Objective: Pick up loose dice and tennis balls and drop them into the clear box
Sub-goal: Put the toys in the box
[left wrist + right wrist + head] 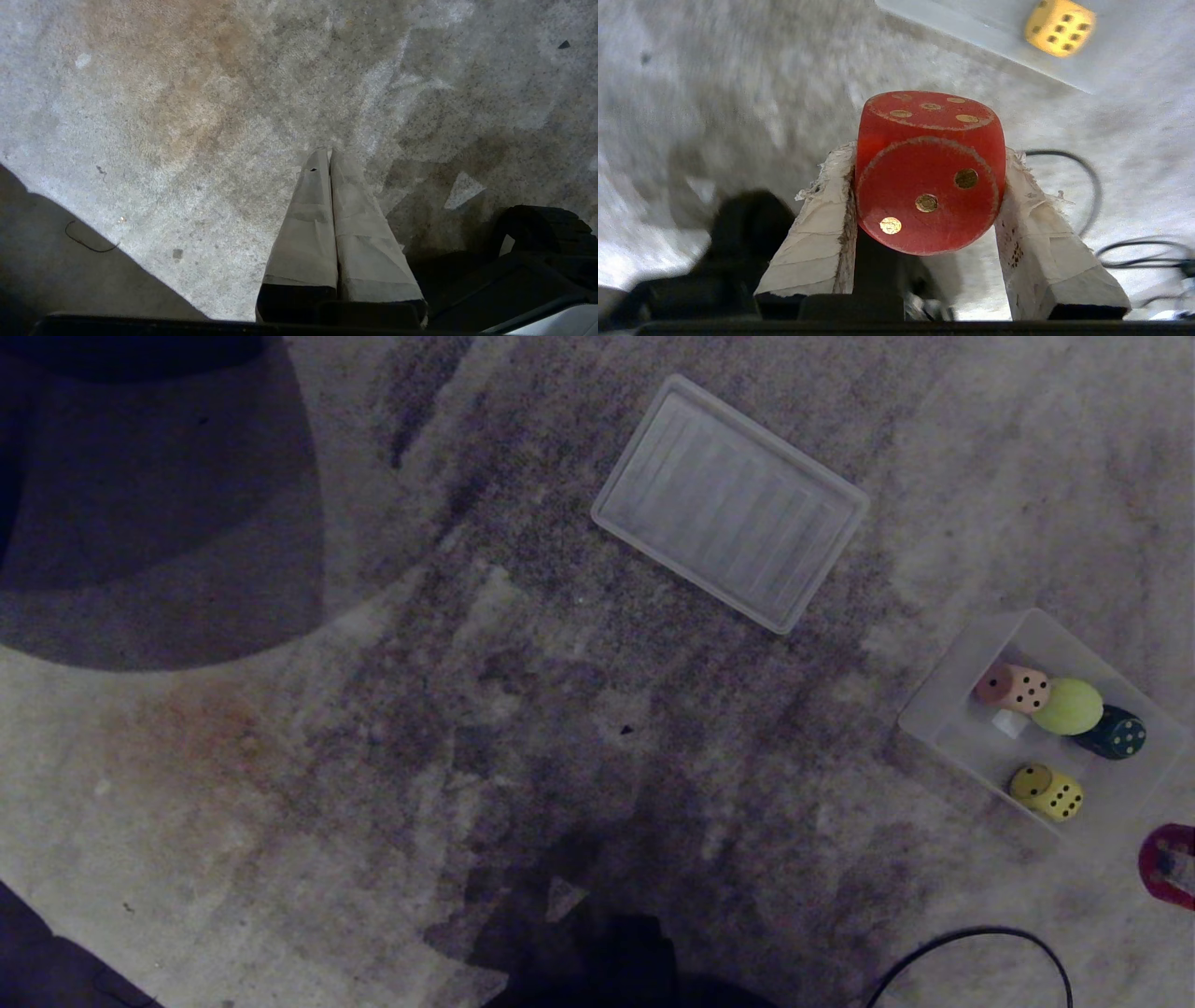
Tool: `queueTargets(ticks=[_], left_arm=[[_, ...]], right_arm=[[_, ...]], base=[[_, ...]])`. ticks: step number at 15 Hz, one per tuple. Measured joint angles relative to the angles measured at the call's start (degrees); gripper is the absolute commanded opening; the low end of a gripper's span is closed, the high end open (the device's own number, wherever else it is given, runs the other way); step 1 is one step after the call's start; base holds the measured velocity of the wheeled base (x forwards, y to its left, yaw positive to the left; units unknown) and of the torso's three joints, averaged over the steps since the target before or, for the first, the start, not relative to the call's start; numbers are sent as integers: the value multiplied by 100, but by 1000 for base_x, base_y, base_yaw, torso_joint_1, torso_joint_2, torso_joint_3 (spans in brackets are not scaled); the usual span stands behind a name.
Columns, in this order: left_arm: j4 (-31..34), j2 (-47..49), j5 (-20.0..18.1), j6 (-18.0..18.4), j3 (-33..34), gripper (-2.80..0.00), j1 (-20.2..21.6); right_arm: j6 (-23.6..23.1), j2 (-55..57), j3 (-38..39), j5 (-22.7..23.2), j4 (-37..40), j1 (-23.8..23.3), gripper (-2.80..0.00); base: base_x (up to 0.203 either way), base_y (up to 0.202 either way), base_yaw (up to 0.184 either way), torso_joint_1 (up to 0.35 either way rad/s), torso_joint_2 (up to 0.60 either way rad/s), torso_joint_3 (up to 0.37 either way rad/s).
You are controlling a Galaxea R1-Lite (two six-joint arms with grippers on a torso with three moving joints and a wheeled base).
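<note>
The right gripper [927, 186] clamps the red die [927, 172] between its taped fingers [822, 224], above the carpet. Ahead of it, probably close, the clear box [971, 28] holds the yellow die [1059, 28]. The left gripper [331, 161] is closed and empty.

A stained grey carpet [523, 728] carries the clear box [943, 709], a ribbed panel [728, 504] and a black cable [971, 938].
</note>
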Motion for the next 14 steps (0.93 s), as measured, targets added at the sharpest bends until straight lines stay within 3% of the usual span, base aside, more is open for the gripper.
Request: queueTargets(ticks=[6, 14], left_arm=[[0, 0, -2, -4, 0, -280, 0], [0, 0, -3, -5, 0, -280, 0]], right_arm=[[360, 2514, -352, 25, -1909, -193, -280], [365, 4114, -644, 60, -2836, -907, -280]], base=[[0, 0, 0, 0, 0, 0], [0, 0, 0, 0, 0, 0]])
